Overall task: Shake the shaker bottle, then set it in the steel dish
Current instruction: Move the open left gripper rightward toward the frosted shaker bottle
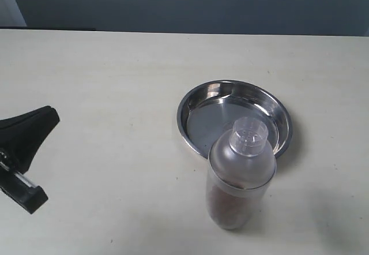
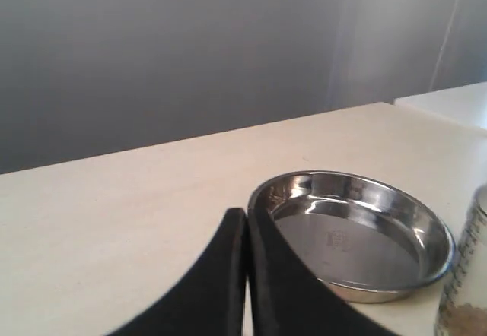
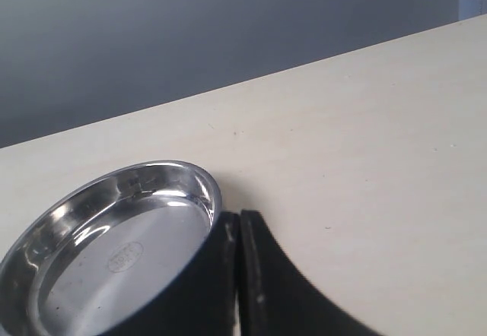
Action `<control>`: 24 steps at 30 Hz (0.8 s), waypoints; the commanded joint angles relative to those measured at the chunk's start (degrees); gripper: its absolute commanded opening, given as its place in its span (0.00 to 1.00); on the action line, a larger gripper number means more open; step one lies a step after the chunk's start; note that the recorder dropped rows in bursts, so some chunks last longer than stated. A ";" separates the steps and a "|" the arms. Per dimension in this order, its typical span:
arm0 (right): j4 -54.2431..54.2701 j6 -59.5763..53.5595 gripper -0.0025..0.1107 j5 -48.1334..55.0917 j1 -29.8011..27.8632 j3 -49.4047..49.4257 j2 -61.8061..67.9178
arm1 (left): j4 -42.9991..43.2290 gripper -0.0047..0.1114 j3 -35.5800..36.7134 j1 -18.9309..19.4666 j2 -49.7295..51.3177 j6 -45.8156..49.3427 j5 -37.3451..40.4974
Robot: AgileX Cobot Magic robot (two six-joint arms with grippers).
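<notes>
The shaker bottle [image 1: 241, 174] stands upright on the table, a clear body with reddish-brown bits, a frosted dome and a small clear cap. It is just in front of the steel dish [image 1: 213, 119], overlapping its near rim in the exterior view, and nothing holds it. My left gripper [image 1: 53, 115] is shut and empty at the far left, well away from both. In the left wrist view its tips [image 2: 245, 213] point toward the dish [image 2: 358, 237], with the bottle [image 2: 466, 290] at the frame edge. My right gripper [image 3: 240, 216] is shut and empty beside the dish [image 3: 114, 252]; the exterior view does not show it.
The cream table [image 1: 115, 82] runs back to a grey wall. A second pale surface [image 2: 456, 104] shows beyond the table's corner in the left wrist view.
</notes>
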 commanded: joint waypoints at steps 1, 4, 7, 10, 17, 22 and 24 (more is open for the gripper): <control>0.02 -0.36 0.02 -0.57 0.10 0.07 -0.22 | 8.30 0.04 0.28 -0.29 3.59 -5.37 -3.12; 0.02 -0.36 0.02 -0.57 0.10 0.07 -0.22 | 13.77 0.07 0.28 -0.29 8.61 -8.14 -6.18; 0.02 -0.36 0.02 -0.57 0.10 0.07 -0.22 | 19.05 0.21 0.28 -0.29 14.23 -8.50 -11.15; 0.02 -0.36 0.02 -0.57 0.10 0.07 -0.22 | 19.51 0.39 -0.76 -0.29 19.77 -7.96 -14.89; 0.02 -0.36 0.02 -0.57 0.10 0.07 -0.22 | 26.62 0.62 -4.25 -0.29 31.21 -6.96 -20.17; 0.02 -0.36 0.02 -0.57 0.10 0.07 -0.22 | 31.18 0.62 -8.39 -0.29 38.36 -6.96 -22.13; 0.02 -0.36 0.02 -0.57 0.10 0.07 -0.22 | 32.61 0.62 -10.38 -0.29 41.39 -7.30 -21.87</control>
